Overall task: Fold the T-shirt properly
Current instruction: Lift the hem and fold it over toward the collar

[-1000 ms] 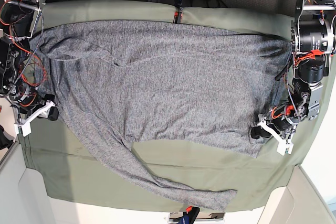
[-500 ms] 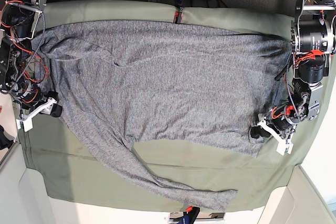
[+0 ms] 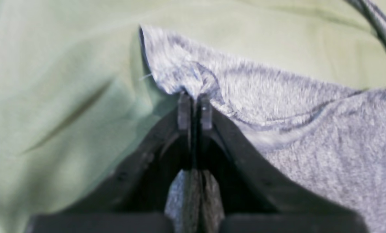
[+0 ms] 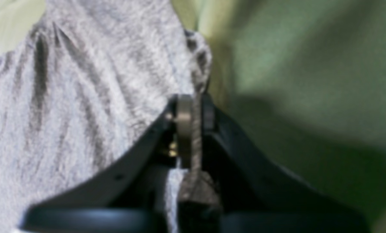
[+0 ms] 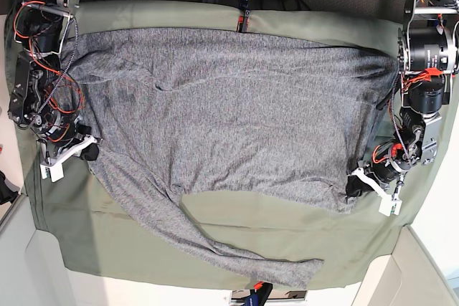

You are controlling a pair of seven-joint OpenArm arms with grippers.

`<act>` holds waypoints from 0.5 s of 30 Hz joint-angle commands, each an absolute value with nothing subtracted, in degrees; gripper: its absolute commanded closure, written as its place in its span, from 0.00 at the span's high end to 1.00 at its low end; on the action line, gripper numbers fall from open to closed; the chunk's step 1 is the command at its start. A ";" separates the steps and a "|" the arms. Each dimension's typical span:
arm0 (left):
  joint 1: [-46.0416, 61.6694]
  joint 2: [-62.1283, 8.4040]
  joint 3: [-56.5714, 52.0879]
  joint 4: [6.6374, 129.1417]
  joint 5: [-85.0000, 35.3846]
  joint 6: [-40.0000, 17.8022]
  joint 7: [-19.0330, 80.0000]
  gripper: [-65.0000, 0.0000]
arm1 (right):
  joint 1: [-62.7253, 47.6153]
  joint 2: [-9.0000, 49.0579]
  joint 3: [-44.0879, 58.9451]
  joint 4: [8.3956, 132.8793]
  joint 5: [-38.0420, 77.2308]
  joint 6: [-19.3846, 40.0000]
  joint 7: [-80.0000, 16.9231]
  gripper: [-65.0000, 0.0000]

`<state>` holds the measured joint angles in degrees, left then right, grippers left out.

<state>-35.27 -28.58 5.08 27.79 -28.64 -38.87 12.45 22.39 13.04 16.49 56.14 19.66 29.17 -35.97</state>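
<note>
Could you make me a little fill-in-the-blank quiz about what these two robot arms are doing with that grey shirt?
1. Each claw is clamped on an edge of the grey ____.
2. The left claw and right claw both have their jaws ____.
3. The T-shirt lies on an olive-green ____.
4. One long sleeve trails toward the table cloth's ____ edge in the base view.

Missing words: T-shirt; shut; table cloth; bottom

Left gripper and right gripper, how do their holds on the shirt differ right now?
The left gripper pinches a corner of the T-shirt lying fairly flat; the right gripper pinches an edge bunched into ridges. In the base view, left sits at the right side, right at the left. Both are shut on fabric.
</note>
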 commanded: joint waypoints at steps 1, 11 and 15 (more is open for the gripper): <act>-37.12 -29.54 4.91 28.93 -28.58 -40.00 10.04 0.00 | 23.31 13.72 16.47 56.77 19.14 29.39 -35.79 0.00; -34.63 -33.08 4.91 35.88 -28.03 -40.00 9.69 0.00 | 22.96 14.28 16.47 67.37 18.22 29.41 -39.31 0.00; -28.27 -36.84 4.91 44.38 -28.95 -40.00 11.03 0.00 | 22.94 14.46 16.47 70.26 18.46 29.41 -42.59 0.00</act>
<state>-26.79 -35.51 5.21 43.59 -27.92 -39.57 12.12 21.41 13.63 16.32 69.01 17.72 29.17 -44.01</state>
